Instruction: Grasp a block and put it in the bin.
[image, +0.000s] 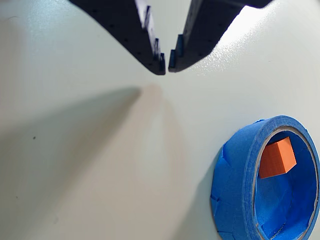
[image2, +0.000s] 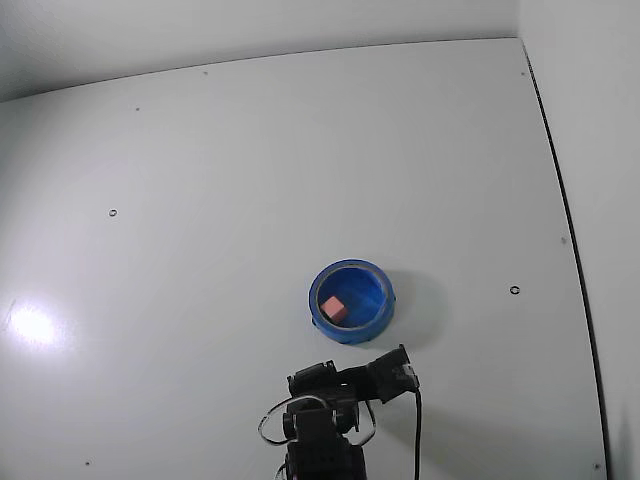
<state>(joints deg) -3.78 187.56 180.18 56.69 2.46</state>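
In the wrist view, your gripper (image: 166, 62) comes in from the top edge. Its two dark fingers (image: 135, 35) almost meet at the tips, with only a thin gap between them and nothing inside. So the hand is together and empty. It hangs over the bare white table (image: 75, 165), and its shadow falls on the table below. Low on the right of this view you see the bin (image: 235, 190), a round blue ring with a thick rim. The block (image: 277, 157), a small orange-red cube, is inside the bin, leaning up against the inner wall. It sits there because the bin's wall keeps it in.

In the fixed view, the blue bin (image2: 381, 312) is near the middle of the table (image2: 250, 180), and the pinkish block (image2: 333, 309) lies inside it, on the left part of the floor. Your arm (image2: 340, 400) is folded up low near the bottom edge, just beside the bin but not touching it. The fingers are too small here to tell how they stand.

I think the job looks done, since the block is in the bin and your hand holds nothing.
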